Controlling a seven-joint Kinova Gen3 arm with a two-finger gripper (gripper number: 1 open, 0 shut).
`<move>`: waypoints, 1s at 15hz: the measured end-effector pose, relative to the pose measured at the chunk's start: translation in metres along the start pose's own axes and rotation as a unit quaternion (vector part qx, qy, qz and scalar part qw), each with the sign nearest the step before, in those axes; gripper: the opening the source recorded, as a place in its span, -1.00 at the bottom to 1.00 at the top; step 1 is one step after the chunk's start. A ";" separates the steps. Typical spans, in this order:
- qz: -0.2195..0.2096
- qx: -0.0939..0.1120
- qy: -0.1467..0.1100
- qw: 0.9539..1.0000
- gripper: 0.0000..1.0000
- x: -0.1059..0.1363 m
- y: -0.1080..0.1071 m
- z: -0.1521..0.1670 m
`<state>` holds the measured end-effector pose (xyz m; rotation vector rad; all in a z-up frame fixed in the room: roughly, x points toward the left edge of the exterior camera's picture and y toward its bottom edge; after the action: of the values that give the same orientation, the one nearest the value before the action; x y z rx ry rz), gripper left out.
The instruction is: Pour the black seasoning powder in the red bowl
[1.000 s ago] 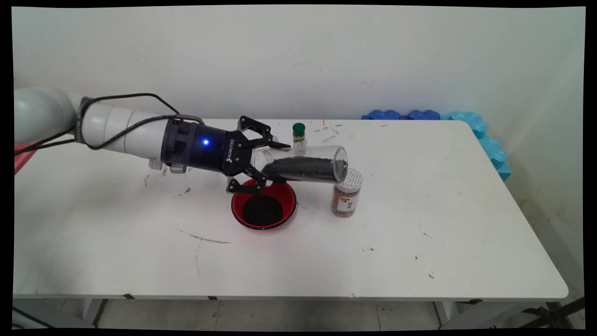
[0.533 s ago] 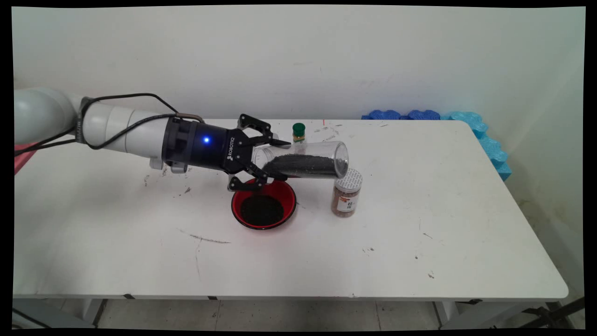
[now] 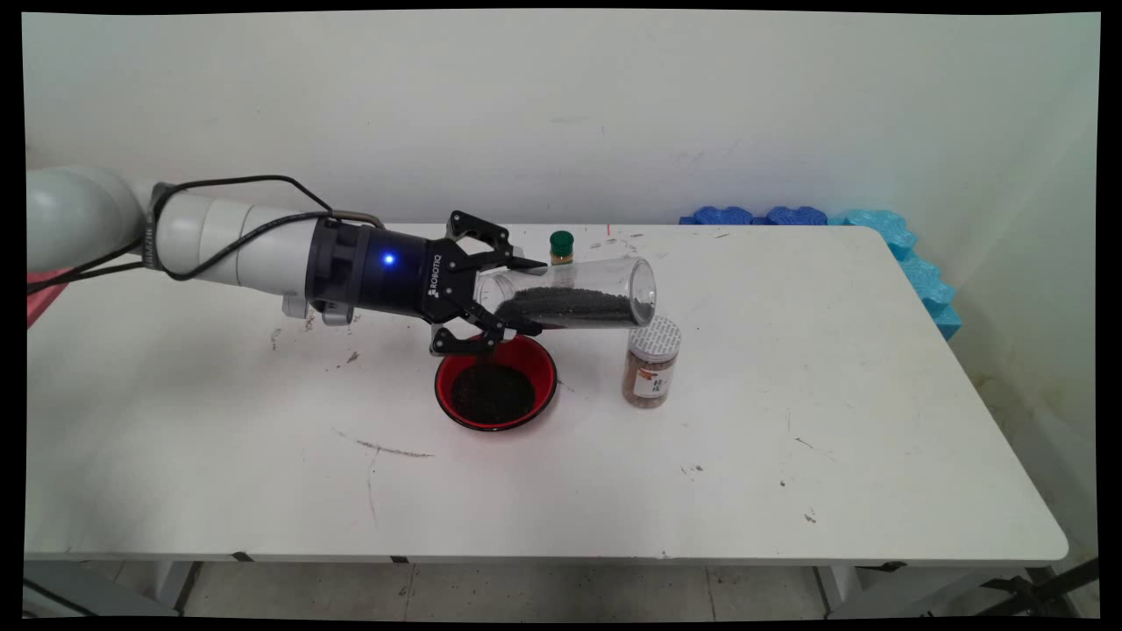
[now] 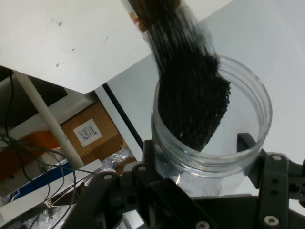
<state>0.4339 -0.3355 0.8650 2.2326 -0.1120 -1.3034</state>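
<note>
Clamped around the mouth of a clear plastic jar (image 3: 570, 295), the black gripper (image 3: 511, 294) holds it nearly level above the white bench (image 3: 789, 421), dark granules (image 4: 193, 102) lying along its lower side. Below the gripper sits a red bowl (image 3: 496, 386) with dark granules in it. Just right stands a white-capped spice jar (image 3: 651, 362); behind, a green-capped bottle (image 3: 561, 246).

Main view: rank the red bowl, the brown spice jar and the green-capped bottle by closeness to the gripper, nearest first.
From the gripper, shut on the clear jar:
1. Red bowl, just below it on the near side.
2. Green-capped bottle, behind, toward the wall.
3. Brown spice jar, off to the picture's right, under the clear jar's closed end.
</note>
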 end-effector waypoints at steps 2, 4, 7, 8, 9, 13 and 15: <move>-0.001 -0.001 0.000 1.000 -1.00 0.000 0.000 0.000; 0.000 -0.002 0.000 1.000 -1.00 0.001 0.000 0.000; 0.000 -0.002 0.001 1.000 -1.00 0.001 0.000 0.000; 0.001 -0.003 0.001 1.000 -1.00 0.002 0.000 0.000; 0.002 -0.003 0.001 1.000 -1.00 0.002 0.001 0.000; 0.014 -0.003 0.003 1.000 -1.00 0.003 0.003 0.000; 0.023 -0.003 0.004 1.000 -1.00 0.004 0.004 -0.001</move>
<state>0.4375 -0.3402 0.8639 2.2166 -0.1572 -1.2695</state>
